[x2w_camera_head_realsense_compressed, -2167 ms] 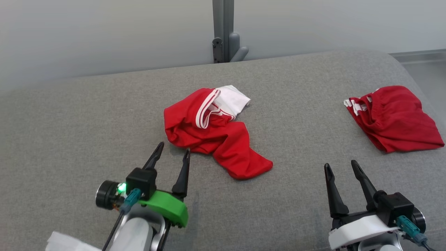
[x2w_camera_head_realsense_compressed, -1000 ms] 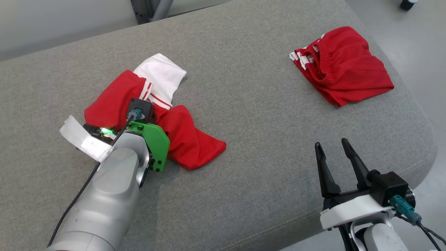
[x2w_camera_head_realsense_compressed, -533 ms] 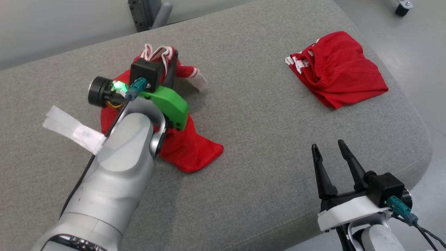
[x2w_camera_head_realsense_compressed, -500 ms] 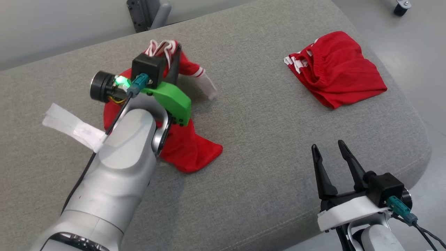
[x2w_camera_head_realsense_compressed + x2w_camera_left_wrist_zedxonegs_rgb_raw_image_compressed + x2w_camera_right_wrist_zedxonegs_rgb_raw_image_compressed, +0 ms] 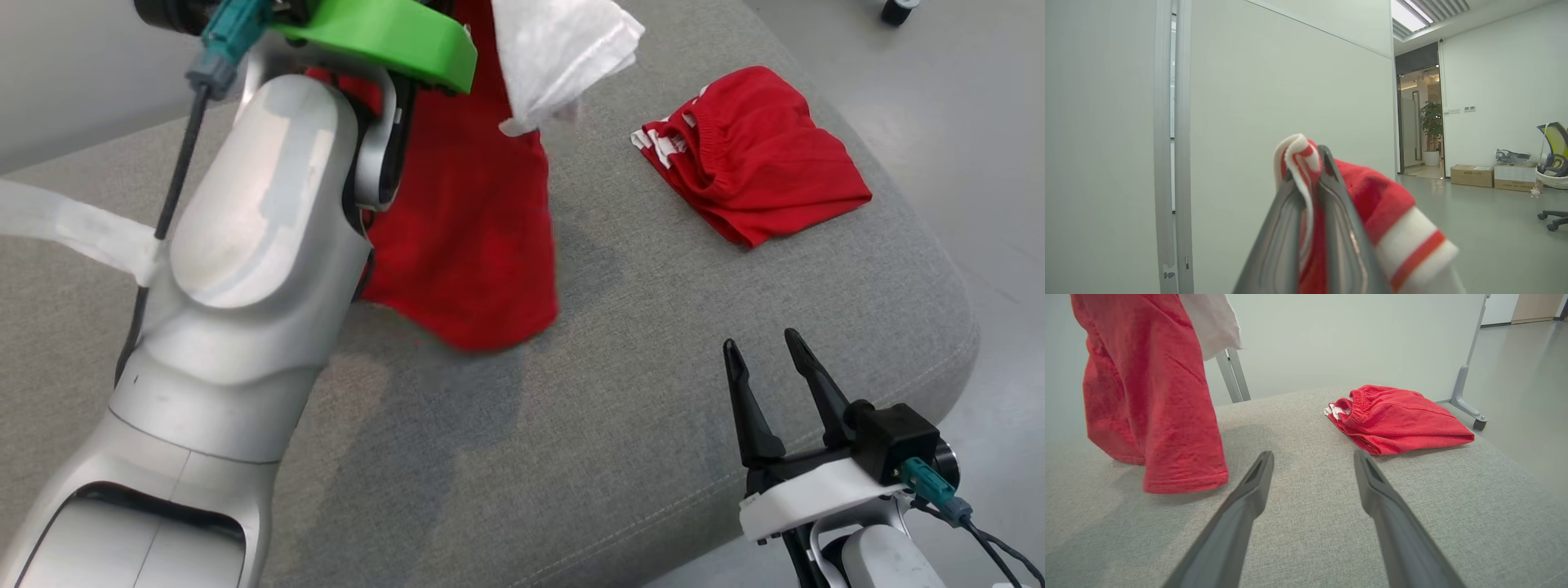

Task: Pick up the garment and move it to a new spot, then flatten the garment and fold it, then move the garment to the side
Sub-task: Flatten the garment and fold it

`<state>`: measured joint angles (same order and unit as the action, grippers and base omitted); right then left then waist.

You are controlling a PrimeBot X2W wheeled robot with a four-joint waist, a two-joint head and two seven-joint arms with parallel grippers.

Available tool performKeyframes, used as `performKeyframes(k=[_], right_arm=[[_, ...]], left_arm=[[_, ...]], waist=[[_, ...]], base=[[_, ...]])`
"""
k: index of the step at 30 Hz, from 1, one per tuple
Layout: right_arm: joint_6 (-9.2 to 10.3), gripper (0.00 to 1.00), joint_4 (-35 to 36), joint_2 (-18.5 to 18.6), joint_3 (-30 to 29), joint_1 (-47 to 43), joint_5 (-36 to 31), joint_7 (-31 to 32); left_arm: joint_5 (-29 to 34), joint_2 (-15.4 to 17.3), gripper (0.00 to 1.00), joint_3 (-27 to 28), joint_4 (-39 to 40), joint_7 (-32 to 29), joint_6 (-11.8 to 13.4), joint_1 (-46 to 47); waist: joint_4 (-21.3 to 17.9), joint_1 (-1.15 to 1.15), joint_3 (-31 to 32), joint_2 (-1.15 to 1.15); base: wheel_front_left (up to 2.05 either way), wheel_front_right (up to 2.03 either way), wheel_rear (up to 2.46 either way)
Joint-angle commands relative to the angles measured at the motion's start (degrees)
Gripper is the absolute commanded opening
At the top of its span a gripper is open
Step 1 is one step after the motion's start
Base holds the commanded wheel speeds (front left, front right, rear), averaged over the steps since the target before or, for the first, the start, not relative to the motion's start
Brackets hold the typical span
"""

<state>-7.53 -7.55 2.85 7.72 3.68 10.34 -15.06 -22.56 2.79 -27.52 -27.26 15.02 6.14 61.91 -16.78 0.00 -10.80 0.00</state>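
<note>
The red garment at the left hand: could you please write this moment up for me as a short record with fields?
held garment: red with a white part, hanging from the left hand
left hand: shut on the garment's striped edge
hem: near the grey cushion; contact unclear
right hand: open, empty
second garment: red, elastic waistband, lying bunched on the cushion

The silver-grey left forearm (image 5: 245, 204) is topped by a green bracket (image 5: 384, 33); beside that bracket a teal connector (image 5: 224, 33) is joined to a black cable (image 5: 178, 163). Dark tapered fingers (image 5: 747, 408) are set in a white mount (image 5: 816, 498) on the right gripper (image 5: 759, 343).
</note>
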Motion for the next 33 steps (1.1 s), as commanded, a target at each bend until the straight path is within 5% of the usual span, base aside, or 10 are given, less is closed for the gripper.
performKeyframes(k=[1,10,23,33], right_arm=[[0.09,1.0,0.04,0.1,-0.41,0.41,0.19,-0.2],[0.09,1.0,0.63,0.1,-2.13,-0.23,0.57,-0.2],[0.09,1.0,0.81,0.1,-3.91,-1.33,-0.99,-0.2],[0.08,1.0,0.27,0.1,-3.34,-0.61,-1.56,-0.2]], left_arm=[[0.0,0.22,0.0,0.75,1.58,0.15,-0.11,-0.11],[-1.12,0.55,0.0,5.68,0.63,0.16,-3.31,-10.61],[0.07,7.11,0.0,18.45,1.46,0.15,-8.1,-35.07],[0.33,11.93,0.0,23.53,-7.19,0.07,-8.39,-36.48]], waist=[[0.38,0.0,-0.01,0.0],[4.43,0.0,-0.31,0.0],[10.83,0.0,0.33,0.0],[12.76,0.0,0.66,0.0]], base=[[0.0,0.0,0.0],[0.0,0.0,0.0],[0.0,0.0,0.0],[0.0,0.0,0.0]])
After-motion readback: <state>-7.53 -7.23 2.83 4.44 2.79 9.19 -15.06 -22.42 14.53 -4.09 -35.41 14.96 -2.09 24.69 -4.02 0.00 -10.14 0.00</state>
